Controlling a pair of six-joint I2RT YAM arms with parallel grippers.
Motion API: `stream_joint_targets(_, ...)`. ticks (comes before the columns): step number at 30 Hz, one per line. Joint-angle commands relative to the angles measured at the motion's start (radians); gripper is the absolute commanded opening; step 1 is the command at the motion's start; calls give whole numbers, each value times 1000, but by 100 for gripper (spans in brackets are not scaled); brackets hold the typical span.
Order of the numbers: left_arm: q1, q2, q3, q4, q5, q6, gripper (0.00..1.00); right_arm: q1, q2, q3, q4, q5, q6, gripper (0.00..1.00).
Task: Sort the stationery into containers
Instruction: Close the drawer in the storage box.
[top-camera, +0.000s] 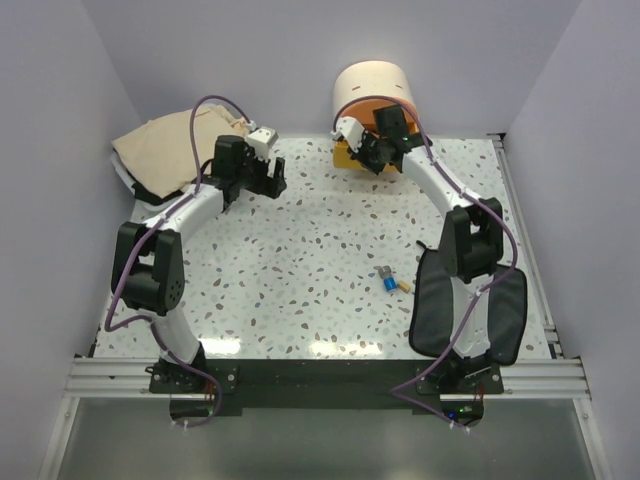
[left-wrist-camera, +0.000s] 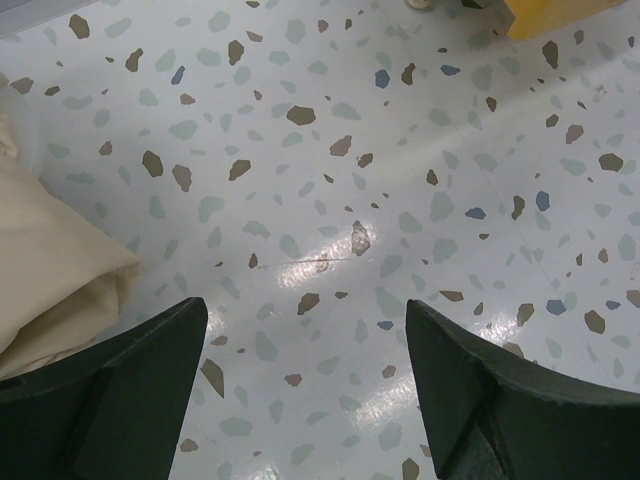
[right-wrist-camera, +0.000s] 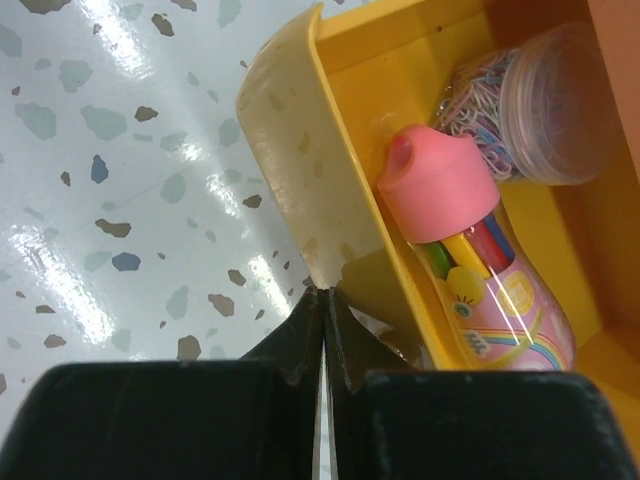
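Note:
The cream cylindrical box (top-camera: 375, 85) stands at the back of the table, its orange-yellow drawer (top-camera: 345, 155) pulled out in front. The drawer (right-wrist-camera: 300, 160) holds a pink tube (right-wrist-camera: 470, 250) of coloured pens and a clear round pot (right-wrist-camera: 545, 100) of paper clips. My right gripper (right-wrist-camera: 322, 295) is shut, its tips against the drawer's outer front wall, with nothing visible between them. My left gripper (left-wrist-camera: 305, 305) hangs open over bare table, holding nothing. Small blue and yellow pieces (top-camera: 392, 282) lie at mid-right. The black pouch (top-camera: 470, 310) lies flat by the right arm's base.
A crumpled cream cloth (top-camera: 170, 150) over something dark lies at the back left, and its edge (left-wrist-camera: 50, 270) shows beside my left gripper. A corner of the drawer (left-wrist-camera: 560, 12) sits at the top right of the left wrist view. Walls close in on three sides.

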Motion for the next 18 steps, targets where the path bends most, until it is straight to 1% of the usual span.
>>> stream_joint_targets(1,-6,-10,37,32,-8,26,85,-118,-160,-50,100,153,-55,0)
stream_joint_targets(3,-6,-6,36,32,-5,21,85,-125,-209,-109,85,124,-49,0)
stream_joint_targets(4,-6,-5,34,35,-4,20,85,-128,-241,-119,75,96,-37,0)
stream_joint_targets(7,-7,3,33,36,10,10,85,-134,-266,-133,29,76,-28,0)
stream_joint_targets(14,-13,9,34,42,25,-7,85,-163,-278,-164,5,87,-28,0)
stream_joint_targets(16,-15,7,33,41,24,-7,85,-164,-275,-149,-18,70,-32,0)
stream_joint_targets(18,-15,3,25,44,21,-4,85,-168,-281,-143,-59,12,-34,0)
